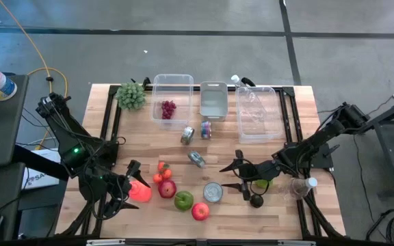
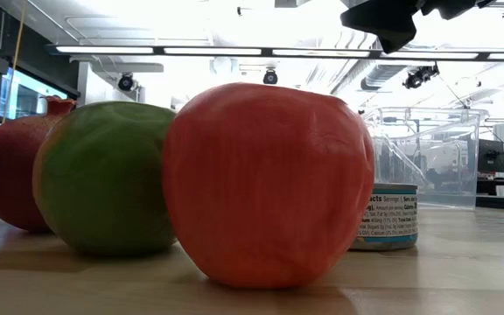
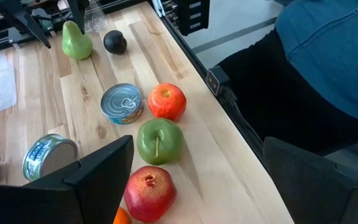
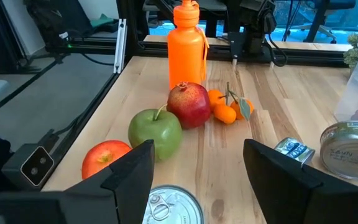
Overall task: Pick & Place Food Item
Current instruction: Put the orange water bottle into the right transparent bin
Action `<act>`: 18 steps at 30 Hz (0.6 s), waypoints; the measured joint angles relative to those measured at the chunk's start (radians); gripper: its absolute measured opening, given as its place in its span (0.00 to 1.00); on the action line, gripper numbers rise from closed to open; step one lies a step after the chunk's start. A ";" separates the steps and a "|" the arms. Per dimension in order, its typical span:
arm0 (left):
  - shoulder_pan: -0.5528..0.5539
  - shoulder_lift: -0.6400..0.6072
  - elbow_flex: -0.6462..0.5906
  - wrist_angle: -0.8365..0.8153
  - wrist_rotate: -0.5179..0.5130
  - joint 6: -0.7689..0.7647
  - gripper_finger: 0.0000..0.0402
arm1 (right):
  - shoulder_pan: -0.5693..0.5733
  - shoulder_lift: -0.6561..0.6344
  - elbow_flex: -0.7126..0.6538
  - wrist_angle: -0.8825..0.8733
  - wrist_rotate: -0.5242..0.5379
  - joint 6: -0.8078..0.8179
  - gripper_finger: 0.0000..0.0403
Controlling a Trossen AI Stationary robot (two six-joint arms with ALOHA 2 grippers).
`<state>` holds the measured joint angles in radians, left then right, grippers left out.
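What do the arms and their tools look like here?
Both arms are dark, slim, jointed links. The left arm shows a small green light and black cabling. The left tool and right tool each end in two flat, angular black fingers.

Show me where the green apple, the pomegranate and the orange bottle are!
green apple [image 4: 155, 132], right wrist view, on the middle of its front skin.
pomegranate [image 4: 189, 106], right wrist view, on its round red body.
orange bottle [image 4: 186, 51], right wrist view, on the middle of its side.
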<state>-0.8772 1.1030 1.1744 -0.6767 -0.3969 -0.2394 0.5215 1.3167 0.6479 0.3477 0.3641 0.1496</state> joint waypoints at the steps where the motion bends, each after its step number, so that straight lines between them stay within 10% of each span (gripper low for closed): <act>1: 0.000 0.000 0.000 -0.001 0.000 -0.001 0.87 | 0.000 0.000 0.000 0.000 0.000 0.000 0.58; 18: 0.009 -0.006 0.000 -0.091 0.047 -0.092 0.87 | 0.000 0.000 0.000 0.000 -0.038 0.162 0.58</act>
<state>-0.8684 1.0973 1.1744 -0.7678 -0.3504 -0.3310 0.5214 1.3167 0.6479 0.3476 0.3266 0.3116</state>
